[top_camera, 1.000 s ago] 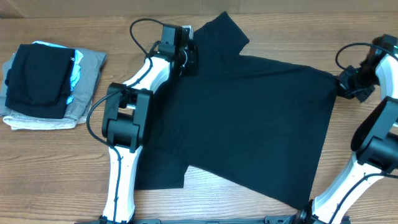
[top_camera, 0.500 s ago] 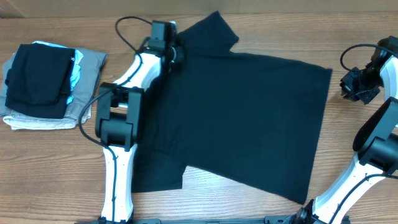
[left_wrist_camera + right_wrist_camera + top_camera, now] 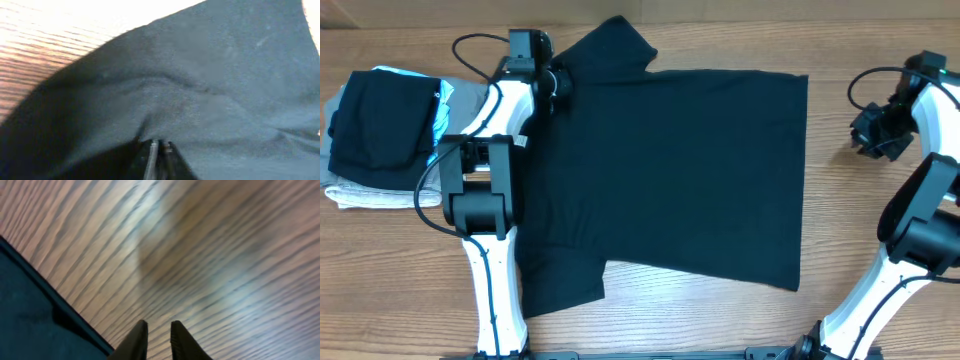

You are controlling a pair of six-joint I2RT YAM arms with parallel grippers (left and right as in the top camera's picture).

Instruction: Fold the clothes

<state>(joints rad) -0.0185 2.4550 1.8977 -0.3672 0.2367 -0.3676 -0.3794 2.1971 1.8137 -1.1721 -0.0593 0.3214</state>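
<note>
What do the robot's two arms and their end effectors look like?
The left arm and right arm are built alike: slim white links joined by boxy black joint housings. A thin black cable loops out near the left wrist, and a similar one near the right. The left end effector and right end effector are black, with narrow, dark, tapered fingers.

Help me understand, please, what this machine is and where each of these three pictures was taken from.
These are two robot arms at a wooden table, each ending in a two-finger gripper. One picture looks down from above; the other two come from wrist cameras. A black T-shirt lies spread flat, beside a pile of folded clothes. The left gripper seems to pinch the shirt near a sleeve; the right gripper hovers over bare wood, fingers slightly apart, holding nothing.
</note>
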